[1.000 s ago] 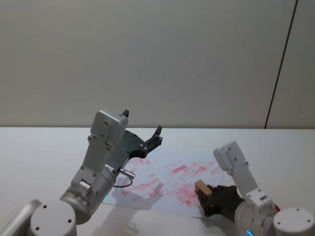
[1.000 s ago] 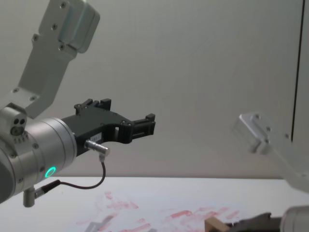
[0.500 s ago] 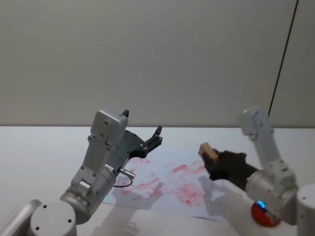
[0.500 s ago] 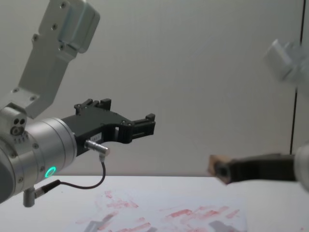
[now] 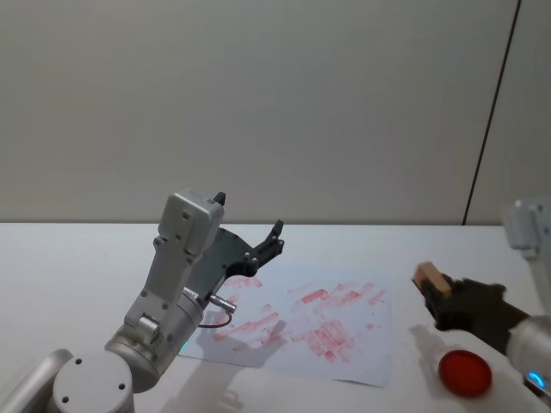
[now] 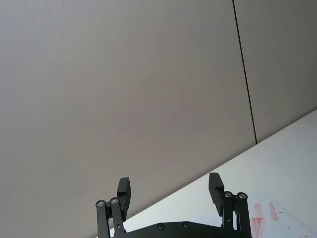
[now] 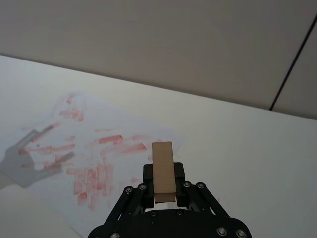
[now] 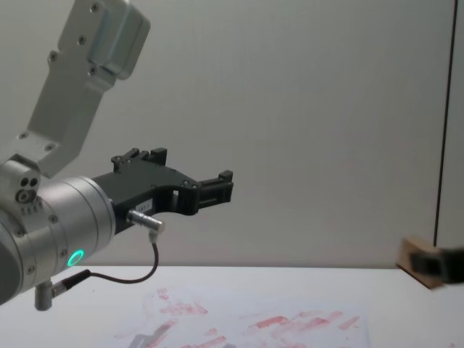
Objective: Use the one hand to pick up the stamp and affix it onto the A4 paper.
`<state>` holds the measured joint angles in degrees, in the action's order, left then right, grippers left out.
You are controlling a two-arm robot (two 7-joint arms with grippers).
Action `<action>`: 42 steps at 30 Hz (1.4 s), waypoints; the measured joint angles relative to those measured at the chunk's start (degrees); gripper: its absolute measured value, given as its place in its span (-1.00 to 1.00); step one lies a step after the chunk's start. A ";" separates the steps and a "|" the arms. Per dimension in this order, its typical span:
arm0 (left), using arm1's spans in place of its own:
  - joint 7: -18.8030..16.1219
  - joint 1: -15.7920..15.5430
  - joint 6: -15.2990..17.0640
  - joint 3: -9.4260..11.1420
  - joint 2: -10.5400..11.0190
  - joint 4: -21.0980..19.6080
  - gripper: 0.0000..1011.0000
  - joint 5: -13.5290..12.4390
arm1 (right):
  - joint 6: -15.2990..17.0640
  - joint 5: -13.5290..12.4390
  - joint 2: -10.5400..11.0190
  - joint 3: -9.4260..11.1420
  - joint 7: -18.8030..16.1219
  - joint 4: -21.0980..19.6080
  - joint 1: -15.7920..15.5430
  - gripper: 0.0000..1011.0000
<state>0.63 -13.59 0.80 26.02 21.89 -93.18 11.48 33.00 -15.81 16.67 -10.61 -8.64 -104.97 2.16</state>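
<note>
The right gripper (image 7: 164, 191), the working hand, holds the stamp (image 7: 163, 171) clamped between its black jaws, the tan block standing out beyond the fingertips with its free end pointing away from the wrist. In the head view the stamp (image 5: 429, 279) hangs above bare table (image 5: 69, 258), off the right edge of the A4 paper (image 5: 297, 323), with a round red ink pad (image 5: 465, 372) lying on the table just below and behind the jaws. The sheet, smeared with red-pink marks, lies flat and to the left of the jaws in the right wrist view.

The stamp looks light, rigid and dry-sided, so a firm pinch across its two long faces, as here, should hold; its inked end likely needs a square, flat press.

The left gripper (image 6: 171, 198) idles raised over the paper's far left part, jaws spread and empty.
</note>
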 joint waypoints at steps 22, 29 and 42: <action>0.00 0.00 0.00 0.00 0.00 0.00 0.98 0.00 | 0.45 -1.65 6.79 3.46 0.43 -3.56 -9.10 -0.56; 0.00 0.00 0.00 0.00 0.00 0.00 0.98 0.00 | 0.25 -0.52 7.07 3.18 -0.21 -2.99 -9.86 -0.56; 0.00 0.00 0.00 0.00 0.00 0.00 0.98 0.00 | -0.03 1.35 6.92 2.36 -1.08 -2.02 -10.26 -0.29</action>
<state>0.63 -13.59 0.80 26.02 21.89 -93.17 11.48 32.96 -14.46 23.59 -8.25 -9.72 -106.98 -8.10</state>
